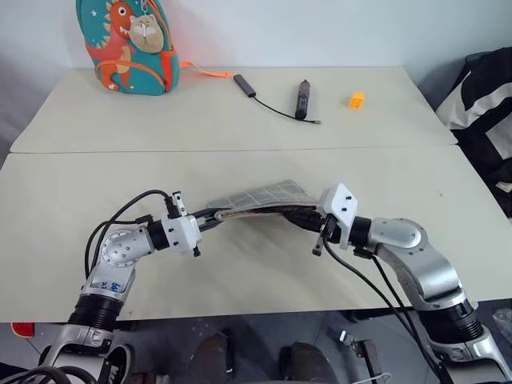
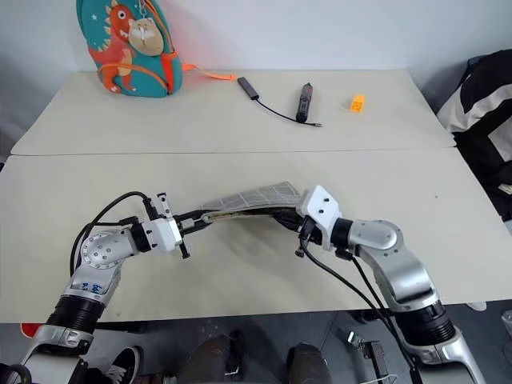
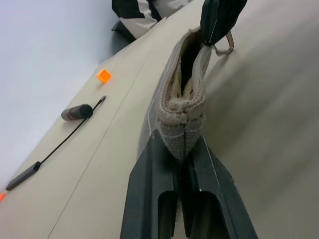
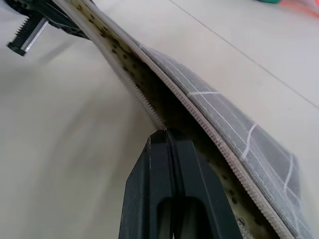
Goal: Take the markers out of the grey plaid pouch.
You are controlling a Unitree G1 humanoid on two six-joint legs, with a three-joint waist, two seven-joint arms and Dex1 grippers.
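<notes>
Bright, even light; soft shadows; close-ups blurred.

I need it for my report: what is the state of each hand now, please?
Left hand: closed, holding one end of the grey plaid pouch.
Right hand: closed, at the pouch's open zipper edge; whether it holds anything cannot be told.

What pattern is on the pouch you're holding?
Grey with thin white grid lines on the pouch, clearest in the right wrist view.

Grey plaid pouch [image 3: 182, 107] is woven cloth, coarse ribbed weave at the end seam, with a toothed zipper edge (spotted lining inside). Both claws' fingers [image 3: 164, 199] look like matt black plastic. Counter [image 1: 240, 112] is smooth, matt, pale beige.
</notes>
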